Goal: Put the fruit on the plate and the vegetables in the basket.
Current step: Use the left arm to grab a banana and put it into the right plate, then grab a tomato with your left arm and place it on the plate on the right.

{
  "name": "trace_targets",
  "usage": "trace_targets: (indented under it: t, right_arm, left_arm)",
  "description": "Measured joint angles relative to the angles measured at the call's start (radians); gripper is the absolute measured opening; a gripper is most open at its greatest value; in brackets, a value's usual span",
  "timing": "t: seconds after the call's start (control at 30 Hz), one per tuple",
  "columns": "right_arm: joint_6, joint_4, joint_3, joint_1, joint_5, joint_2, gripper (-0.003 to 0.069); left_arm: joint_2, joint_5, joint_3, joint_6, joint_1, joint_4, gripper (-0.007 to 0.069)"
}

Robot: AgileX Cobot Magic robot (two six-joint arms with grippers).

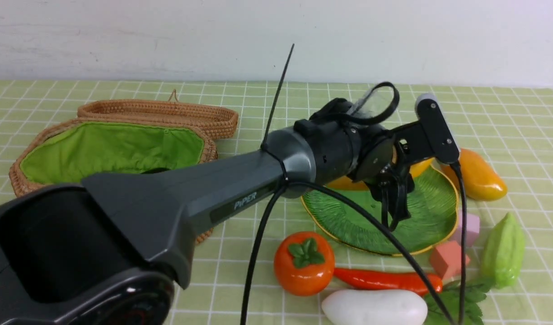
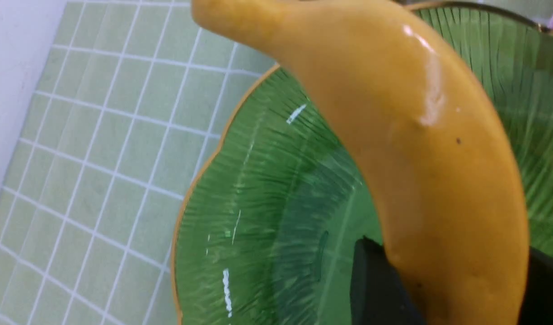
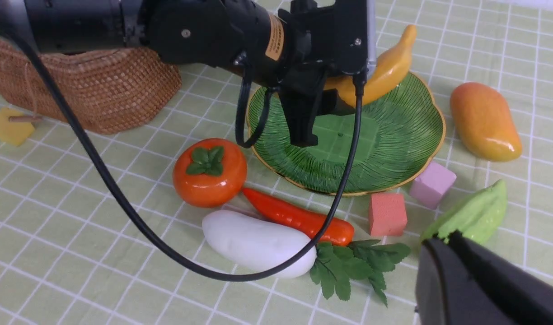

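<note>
My left gripper [image 1: 394, 203] is shut on the yellow banana [image 2: 416, 135], holding it low over the far side of the green plate [image 1: 349, 221]. Of the other fruit, the persimmon [image 1: 303, 264] stands on the cloth in front of the plate and the mango [image 1: 477, 176] lies to its right. The vegetables lie near the front edge: red pepper [image 1: 380, 280], white radish [image 1: 373, 307], green gourd [image 1: 504, 250] and leafy sprig [image 3: 349, 266]. The basket [image 1: 109, 149] stands open at the left. My right gripper [image 3: 443, 237] is shut and empty, held up high.
A pink cube [image 1: 470, 228] and a salmon cube [image 1: 448, 259] sit just right of the plate. A yellow cube [image 3: 10, 128] lies beside the basket. The basket lid [image 1: 159, 115] lies open behind it. My left arm crosses over the basket.
</note>
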Motion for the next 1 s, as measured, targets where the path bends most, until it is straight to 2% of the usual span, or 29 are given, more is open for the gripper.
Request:
trace_targets:
  t: [0.13, 0.2, 0.27, 0.33, 0.37, 0.47, 0.57, 0.67, 0.77, 0.93, 1.0]
  right_arm:
    - [0.000, 0.000, 0.000, 0.000, 0.006, 0.000, 0.0014]
    - [0.000, 0.000, 0.000, 0.000, 0.005, 0.000, 0.0014]
    - [0.000, 0.000, 0.000, 0.000, 0.003, 0.000, 0.0018]
    - [0.000, 0.000, 0.000, 0.000, 0.002, 0.000, 0.0019]
    - [0.000, 0.000, 0.000, 0.000, -0.005, 0.000, 0.0021]
    - [0.000, 0.000, 0.000, 0.000, -0.009, 0.000, 0.0024]
    - [0.000, 0.000, 0.000, 0.000, -0.014, 0.000, 0.0027]
    - [0.000, 0.000, 0.000, 0.000, -0.015, 0.000, 0.0031]
    - [0.000, 0.000, 0.000, 0.000, -0.015, 0.000, 0.0033]
    - [0.000, 0.000, 0.000, 0.000, -0.015, 0.000, 0.0038]
    - [0.000, 0.000, 0.000, 0.000, -0.015, 0.000, 0.0041]
  left_arm:
    - [0.015, -0.020, 0.000, 0.000, 0.000, -0.004, 0.0328]
    - [0.016, -0.021, 0.000, 0.000, 0.000, -0.011, 0.0365]
    - [0.016, -0.021, 0.000, 0.000, 0.000, -0.024, 0.0465]
    - [0.016, -0.021, 0.000, 0.000, 0.000, -0.027, 0.0506]
    - [0.016, -0.020, 0.000, 0.000, 0.000, -0.035, 0.0569]
    - [0.011, -0.002, 0.000, 0.000, 0.000, -0.039, 0.0624]
    - [-0.014, 0.051, 0.000, 0.000, 0.000, -0.047, 0.0625]
    - [-0.072, 0.141, 0.000, -0.035, 0.000, -0.078, 0.0563]
    - [-0.155, 0.241, 0.000, -0.125, 0.000, -0.110, 0.0428]
    - [-0.337, 0.443, 0.000, -0.306, 0.000, -0.121, 0.0090]
    - [-0.410, 0.517, -0.001, -0.352, 0.000, -0.121, -0.0001]
